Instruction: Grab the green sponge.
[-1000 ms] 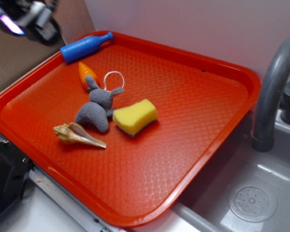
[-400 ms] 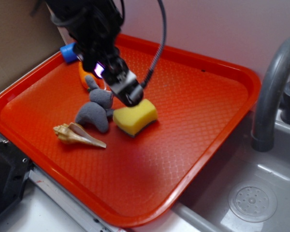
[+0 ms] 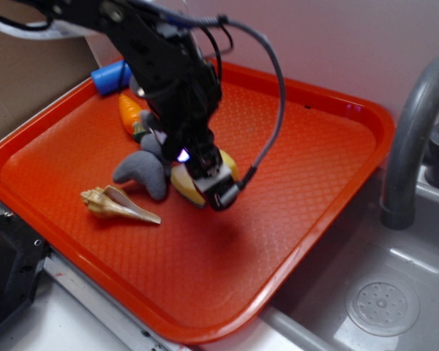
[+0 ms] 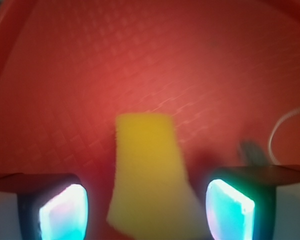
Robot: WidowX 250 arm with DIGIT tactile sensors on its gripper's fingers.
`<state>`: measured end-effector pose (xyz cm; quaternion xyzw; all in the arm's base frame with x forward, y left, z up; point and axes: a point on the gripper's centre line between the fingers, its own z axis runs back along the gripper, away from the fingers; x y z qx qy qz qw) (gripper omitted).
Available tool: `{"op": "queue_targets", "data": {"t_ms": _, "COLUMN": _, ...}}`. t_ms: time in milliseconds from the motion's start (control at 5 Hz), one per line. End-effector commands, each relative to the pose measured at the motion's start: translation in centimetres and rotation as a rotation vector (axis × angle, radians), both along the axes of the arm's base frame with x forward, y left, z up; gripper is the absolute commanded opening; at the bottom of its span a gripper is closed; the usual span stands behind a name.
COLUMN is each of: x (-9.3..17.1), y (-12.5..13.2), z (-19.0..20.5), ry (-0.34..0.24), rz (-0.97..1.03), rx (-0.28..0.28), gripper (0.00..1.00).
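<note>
I had dropped fast: a second earlier my gripper point(image 3: 218, 191) was up at the far corner near the blue bottle point(image 3: 110, 76), then over the grey plush rabbit point(image 3: 148, 168), and at this moment it was right down on the yellow sponge point(image 4: 149, 170). That looked like the approach nearly finished, with only the squeeze left. In the wrist view my two fingers point(image 4: 60, 209) stood spread wide, one on each side of the sponge and apart from it, nothing pinched yet. The sponge sat between and just under them, on the red tray point(image 3: 293, 146), mostly hidden beneath me in the exterior view, where only a yellow edge point(image 3: 181, 183) peeked out.

Sponge: soft yellow foam, rounded block, matte; it should give under the pads. I couldn't make out its dark scouring face here. Tray: hard glossy plastic with a fine diamond weave, raised rim. Just left of me, the rabbit, fuzzy and limp, touching the sponge's side. Beyond it lay the ridged, pointed beige seashell point(image 3: 115, 205), and behind me the smooth orange carrot point(image 3: 130, 111).
</note>
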<state>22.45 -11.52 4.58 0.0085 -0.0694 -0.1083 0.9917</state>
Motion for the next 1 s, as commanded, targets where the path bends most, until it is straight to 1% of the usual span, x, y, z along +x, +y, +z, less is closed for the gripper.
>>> {"op": "queue_targets", "data": {"t_ms": 0, "x": 0.2, "y": -0.7, "z": -2.4, "ry": 0.032, "rz": -0.043, "rx": -0.008, "gripper": 1.00}}
{"op": "queue_targets", "data": {"t_ms": 200, "x": 0.1, "y": -0.5, "z": -2.7, "ry": 0.022, "rz": -0.026, "rx": 0.015, "gripper": 0.00}}
{"op": "queue_targets", "data": {"t_ms": 400, "x": -0.2, "y": -0.1, "z": -1.7, "ry": -0.003, "rz": -0.003, "rx": 0.025, "gripper": 0.00}}
{"op": "queue_targets", "data": {"t_ms": 600, "x": -0.4, "y": 0.9, "z": 1.8, "ry": 0.023, "rz": 0.078, "rx": 0.032, "gripper": 0.00}}
{"op": "queue_targets", "data": {"t_ms": 800, "x": -0.7, "y": 2.4, "z": 5.9, "ry": 0.017, "rz": 0.198, "rx": 0.016, "gripper": 0.00}}
